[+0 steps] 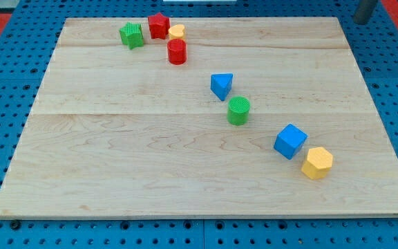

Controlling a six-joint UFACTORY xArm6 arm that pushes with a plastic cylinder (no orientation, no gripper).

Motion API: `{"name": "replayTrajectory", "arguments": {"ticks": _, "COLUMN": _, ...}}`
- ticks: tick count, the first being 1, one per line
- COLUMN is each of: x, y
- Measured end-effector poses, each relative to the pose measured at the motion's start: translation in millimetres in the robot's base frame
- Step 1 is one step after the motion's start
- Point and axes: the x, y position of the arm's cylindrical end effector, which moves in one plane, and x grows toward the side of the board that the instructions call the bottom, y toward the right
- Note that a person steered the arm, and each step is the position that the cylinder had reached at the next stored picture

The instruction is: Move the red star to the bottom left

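Green star (131, 34): sitting at the table's (116, 173) top left.
Red star (159, 25): lying just right of it, touching a yellow block (177, 31) (shape unclear).
Red cylinder (177, 52): standing just below.
Blue triangle (222, 86), green cylinder (239, 111): sitting mid-table.
Blue cube (290, 141), yellow hexagon (317, 163): resting lower right.
Rod (365, 11): showing at top right; its upper part is cut off, claw state cannot be told.

The red star (159, 25) is a small ridged block sitting flat near the worktop's (116, 173) top edge, left of centre. It appears upright and undisturbed.
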Motion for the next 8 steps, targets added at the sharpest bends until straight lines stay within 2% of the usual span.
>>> {"name": "replayTrajectory", "arguments": {"ticks": 2, "x": 3, "y": -10}}
{"name": "replayTrajectory", "arguments": {"ticks": 3, "x": 6, "y": -61}}
{"name": "replayTrajectory", "arguments": {"ticks": 4, "x": 6, "y": -62}}
{"name": "replayTrajectory", "arguments": {"ticks": 8, "x": 0, "y": -208}}
